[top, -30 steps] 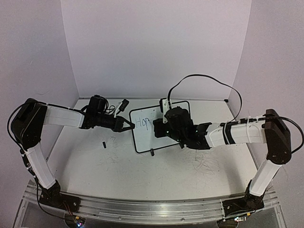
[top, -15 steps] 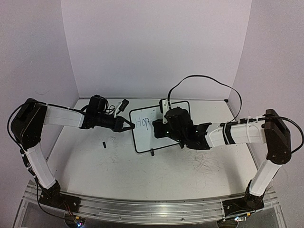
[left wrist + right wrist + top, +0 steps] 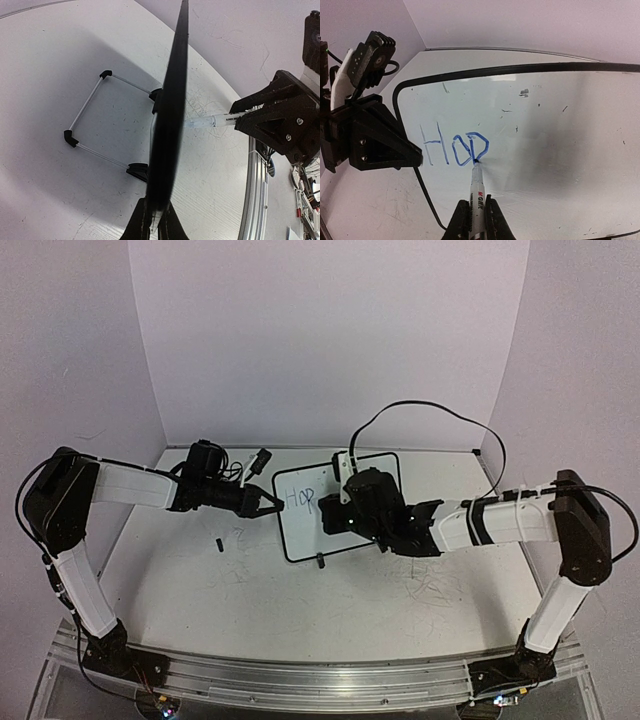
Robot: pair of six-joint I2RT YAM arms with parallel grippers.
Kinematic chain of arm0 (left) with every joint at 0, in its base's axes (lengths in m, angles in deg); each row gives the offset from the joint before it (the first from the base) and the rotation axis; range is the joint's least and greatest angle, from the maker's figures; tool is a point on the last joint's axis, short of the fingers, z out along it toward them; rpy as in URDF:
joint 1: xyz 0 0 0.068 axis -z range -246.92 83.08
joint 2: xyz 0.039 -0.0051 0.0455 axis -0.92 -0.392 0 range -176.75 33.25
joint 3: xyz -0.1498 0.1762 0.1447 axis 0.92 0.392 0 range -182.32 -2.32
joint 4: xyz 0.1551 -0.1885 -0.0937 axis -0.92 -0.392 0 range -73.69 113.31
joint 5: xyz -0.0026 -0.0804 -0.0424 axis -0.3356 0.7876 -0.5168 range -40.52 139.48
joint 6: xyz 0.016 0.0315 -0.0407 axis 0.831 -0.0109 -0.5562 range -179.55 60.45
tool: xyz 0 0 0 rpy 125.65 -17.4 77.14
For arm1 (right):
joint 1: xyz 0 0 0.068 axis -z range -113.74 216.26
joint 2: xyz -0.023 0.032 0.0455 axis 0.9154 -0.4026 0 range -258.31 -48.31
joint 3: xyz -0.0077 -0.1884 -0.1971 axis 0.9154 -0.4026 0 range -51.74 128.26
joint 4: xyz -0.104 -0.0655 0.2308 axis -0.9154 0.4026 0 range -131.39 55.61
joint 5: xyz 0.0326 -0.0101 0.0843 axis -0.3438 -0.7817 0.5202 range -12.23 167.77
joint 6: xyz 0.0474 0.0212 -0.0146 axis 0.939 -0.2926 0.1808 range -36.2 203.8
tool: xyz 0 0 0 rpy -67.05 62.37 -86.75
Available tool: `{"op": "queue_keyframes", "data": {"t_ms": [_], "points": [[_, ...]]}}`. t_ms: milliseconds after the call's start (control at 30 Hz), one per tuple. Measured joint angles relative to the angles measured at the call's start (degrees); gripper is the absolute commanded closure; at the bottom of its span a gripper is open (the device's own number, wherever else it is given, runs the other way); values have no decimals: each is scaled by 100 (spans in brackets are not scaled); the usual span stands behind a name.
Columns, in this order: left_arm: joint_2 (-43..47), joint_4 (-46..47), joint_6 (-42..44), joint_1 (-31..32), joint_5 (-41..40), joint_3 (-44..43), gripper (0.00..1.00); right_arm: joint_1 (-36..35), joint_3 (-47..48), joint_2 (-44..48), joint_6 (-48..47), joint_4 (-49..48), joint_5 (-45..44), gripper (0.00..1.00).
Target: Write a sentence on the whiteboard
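Note:
The whiteboard (image 3: 303, 532) stands tilted on the table with blue letters "Hop" (image 3: 299, 498) at its upper left. My left gripper (image 3: 272, 505) is shut on the board's left edge. In the left wrist view that edge is a dark blurred band (image 3: 170, 125) running up from my left gripper (image 3: 155, 222). My right gripper (image 3: 476, 212) is shut on a white marker (image 3: 477, 195). The marker's tip touches the board (image 3: 560, 130) at the foot of the "p" in the sentence (image 3: 455, 147). In the top view the right gripper (image 3: 327, 508) covers the board's middle.
A small black cap-like piece (image 3: 218, 543) lies on the table left of the board. The board's wire stand (image 3: 90, 125) rests behind it. A black cable (image 3: 430, 405) arcs above the right wrist. A black camera sticks up from the left wrist. Walls close in on three sides.
My right gripper and the marker have shifted slightly left across the board. The left arm and the board have stayed still.

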Motion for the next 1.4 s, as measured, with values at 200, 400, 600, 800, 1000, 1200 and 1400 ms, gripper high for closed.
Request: {"op": "queue_keyframes", "data": {"t_ms": [200, 400, 600, 800, 1000, 1200, 1400], "points": [[0, 0, 2, 0, 13, 0, 100, -13, -37, 20, -30, -76, 85, 100], [0, 0, 2, 0, 22, 0, 100, 162, -456, 395, -56, -222, 168, 100], [0, 0, 2, 0, 22, 0, 100, 308, -463, 405, -73, -359, 269, 100], [0, 0, 2, 0, 22, 0, 100, 302, -459, 405, -138, -410, 415, 100], [0, 0, 2, 0, 22, 0, 100, 302, -459, 375, -140, -420, 437, 100], [0, 0, 2, 0, 18, 0, 100, 302, -455, 288, -138, -415, 437, 100], [0, 0, 2, 0, 17, 0, 100, 297, -426, 266, -134, -417, 401, 100]]}}
